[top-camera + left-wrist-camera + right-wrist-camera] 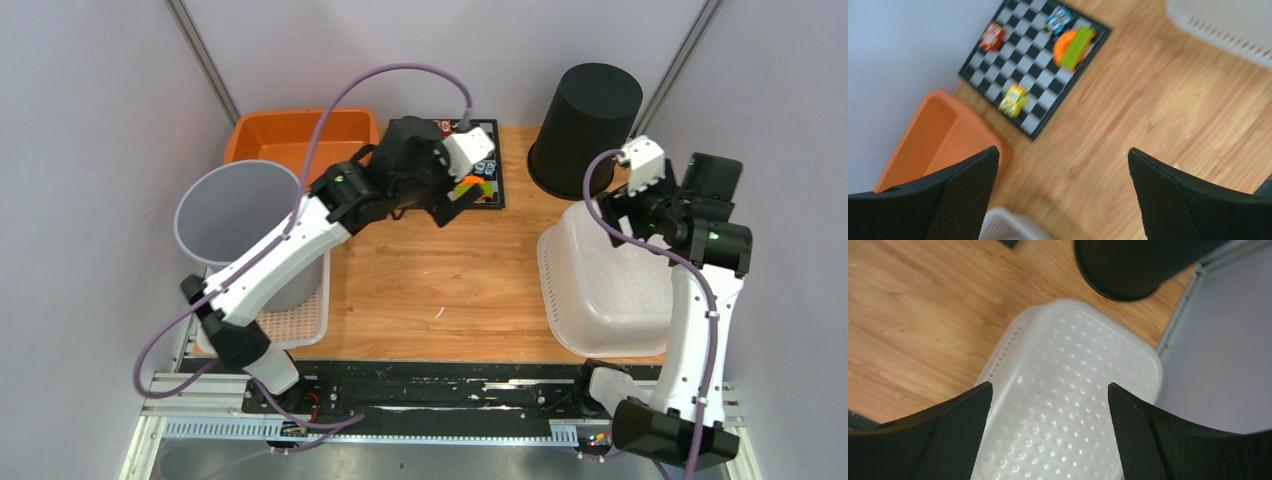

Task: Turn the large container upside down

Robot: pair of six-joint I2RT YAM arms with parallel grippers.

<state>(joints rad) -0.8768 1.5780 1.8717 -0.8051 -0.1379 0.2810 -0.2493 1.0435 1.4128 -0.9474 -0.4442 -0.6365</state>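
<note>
Wood table [440, 270] | I read tub [610, 295] base-up, just beside bin [585, 125], long axis running away from bin | left gripper [1062, 152] wide, empty | right gripper [1049, 387] wide over tub

White container [1068, 390] dimpled translucent plastic, table [440, 270] wood-grain, fingers [943, 440] matt blk mesh.

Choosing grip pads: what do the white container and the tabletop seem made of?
White container: probably translucent moulded plastic, slightly glossy, with a dimpled base and slotted side. Tabletop: wood or wood-look laminate, satin; grain and plank seams show, but not which.
</note>
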